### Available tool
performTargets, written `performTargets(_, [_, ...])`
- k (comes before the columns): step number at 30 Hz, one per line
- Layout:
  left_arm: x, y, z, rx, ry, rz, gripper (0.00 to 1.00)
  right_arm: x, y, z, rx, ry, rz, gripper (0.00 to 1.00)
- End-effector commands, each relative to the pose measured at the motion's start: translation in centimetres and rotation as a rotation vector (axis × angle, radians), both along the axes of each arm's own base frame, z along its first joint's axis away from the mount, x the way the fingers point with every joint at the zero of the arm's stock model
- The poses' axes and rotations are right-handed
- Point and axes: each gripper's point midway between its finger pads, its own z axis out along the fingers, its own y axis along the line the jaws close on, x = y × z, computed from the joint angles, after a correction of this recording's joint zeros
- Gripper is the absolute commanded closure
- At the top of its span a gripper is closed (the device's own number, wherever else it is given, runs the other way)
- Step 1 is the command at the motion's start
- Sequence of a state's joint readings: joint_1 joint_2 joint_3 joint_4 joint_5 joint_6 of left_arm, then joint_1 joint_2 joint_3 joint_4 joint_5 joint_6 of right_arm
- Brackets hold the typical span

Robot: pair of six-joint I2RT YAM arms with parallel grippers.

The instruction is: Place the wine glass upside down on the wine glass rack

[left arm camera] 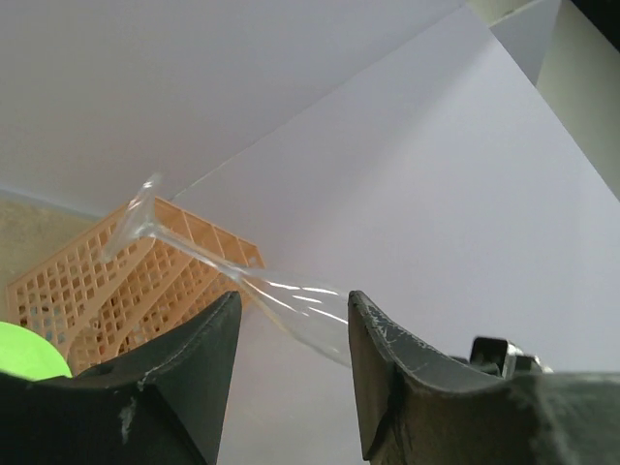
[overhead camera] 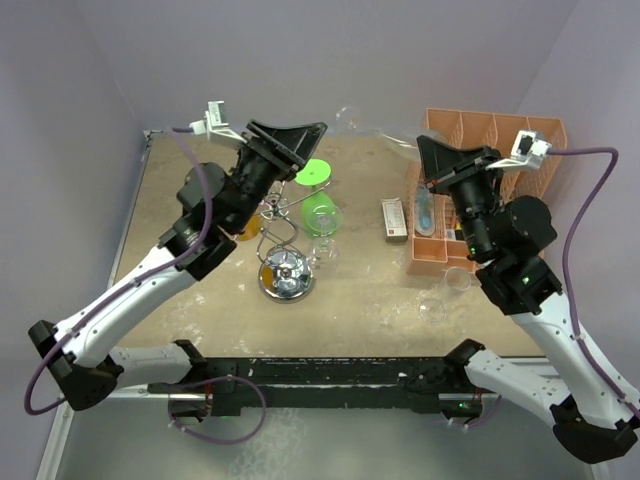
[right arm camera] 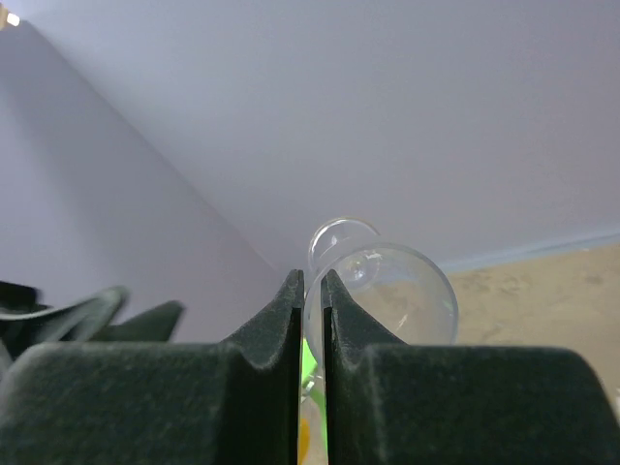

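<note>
Where both arms are raised over the back of the counter [overhead camera: 365,275], you have the clear wine glass [overhead camera: 352,117] aloft between them. It lies roughly level, above and behind the wine glass rack [overhead camera: 286,268], not on it.

Note on the right gripper [overhead camera: 426,158]: in the right wrist view its fingers [right arm camera: 281,329] stand almost together, with only a hairline gap. The glass [right arm camera: 387,291] sits right at their tips, its rounded bowl bulging to the right of the gap. It reads as pinched on a thin edge of the glass; which edge you cannot tell.

Note on the left gripper [overhead camera: 312,135]: the fingers are partly open. In the left wrist view the glass [left arm camera: 252,283] crosses the gap. Its flared part is low between the fingers, and its stem slants up and left to the foot, seen edge-on in front of the orange mesh organiser [left arm camera: 116,291]. Whether either left finger touches the glass you cannot tell.

The rack stands upright on the counter left of centre, on its mirrored disc base. A green glass [overhead camera: 322,212] is on its right side, foot uppermost. One clear glass stands on the counter near the right arm. The organiser [overhead camera: 480,135] sits in the back right corner, and a small box [overhead camera: 394,218] lies just left of it.
</note>
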State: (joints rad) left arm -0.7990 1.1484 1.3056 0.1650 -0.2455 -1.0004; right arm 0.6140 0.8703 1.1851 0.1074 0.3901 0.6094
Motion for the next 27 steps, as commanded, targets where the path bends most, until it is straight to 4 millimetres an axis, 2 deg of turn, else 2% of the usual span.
performTargets(1, [0.6, 1.4, 4.5, -0.277, -0.012, 0.057, 0.56, -3.1, -0.8, 7.3, 0.185, -0.215, 0.077, 0.95])
performTargets(4, [1.7, 2.1, 3.8, -0.355, 0.009, 0.139, 0.56, -3.8, -0.6, 8.5, 0.235, -0.251, 0.113, 0.95])
performTargets(9, [2.1, 0.4, 5.1, -0.428, -0.023, 0.092, 0.51, -5.0, 0.0, 10.0, 0.313, -0.304, 0.197, 0.95])
performTargets(14, [2.4, -1.6, 5.2, -0.444, -0.008, 0.035, 0.49, -5.7, 0.6, 10.3, 0.363, -0.330, 0.265, 0.95])
performTargets(27, [1.6, -2.4, 5.9, -0.474, -0.049, -0.024, 0.49, -6.8, 1.7, 10.6, 0.381, -0.350, 0.356, 0.95])
